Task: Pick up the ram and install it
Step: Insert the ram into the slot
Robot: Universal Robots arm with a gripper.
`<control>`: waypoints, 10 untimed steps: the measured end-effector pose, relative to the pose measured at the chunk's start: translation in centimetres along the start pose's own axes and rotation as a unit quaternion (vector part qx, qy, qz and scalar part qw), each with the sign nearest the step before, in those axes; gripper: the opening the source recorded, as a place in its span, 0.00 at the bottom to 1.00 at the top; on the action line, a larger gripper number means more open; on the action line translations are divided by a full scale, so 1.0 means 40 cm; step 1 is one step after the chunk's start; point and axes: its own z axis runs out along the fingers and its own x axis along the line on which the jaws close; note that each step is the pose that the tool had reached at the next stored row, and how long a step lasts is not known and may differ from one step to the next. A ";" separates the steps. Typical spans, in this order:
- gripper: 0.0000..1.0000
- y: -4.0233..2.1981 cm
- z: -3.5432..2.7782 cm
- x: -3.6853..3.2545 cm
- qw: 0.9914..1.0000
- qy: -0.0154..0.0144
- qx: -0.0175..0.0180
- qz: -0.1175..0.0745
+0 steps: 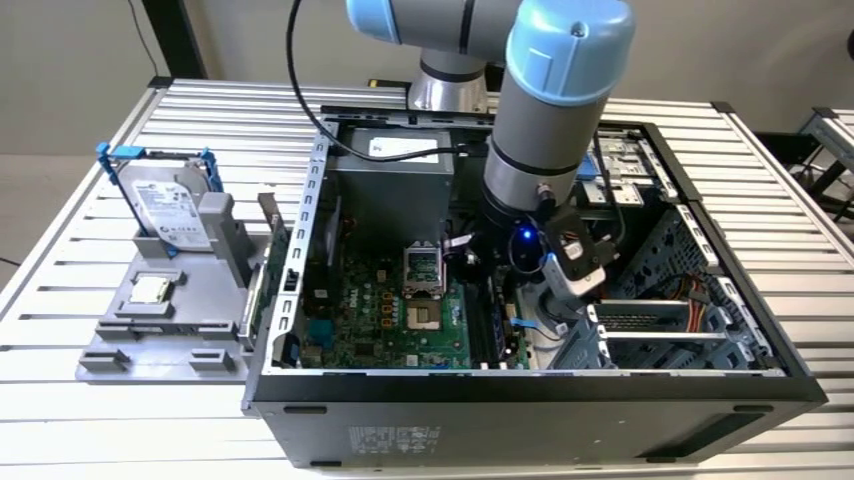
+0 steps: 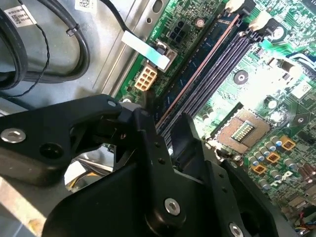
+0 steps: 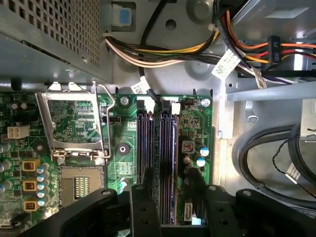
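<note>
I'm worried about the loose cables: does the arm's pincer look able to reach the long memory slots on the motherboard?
Probably yes. In the first wrist view the pincer hangs directly over the memory slots, nothing lies across them, and the cables run clear beyond the slots' far end.

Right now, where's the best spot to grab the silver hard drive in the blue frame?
Probably its upper half, from above: the silver hard drive in its blue frame stands upright, its foot sunk in the grey plastic holder, so only the top flat faces are free.
</note>
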 end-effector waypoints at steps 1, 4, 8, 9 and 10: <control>1.00 0.000 -0.010 0.000 1.000 0.000 0.000 0.000; 1.00 0.000 -0.044 -0.001 1.000 0.000 0.000 0.000; 1.00 0.001 -0.084 -0.002 1.000 0.000 0.000 0.000; 1.00 0.001 -0.088 -0.002 1.000 0.000 -0.001 0.000; 1.00 0.001 -0.093 -0.002 1.000 0.000 -0.002 0.000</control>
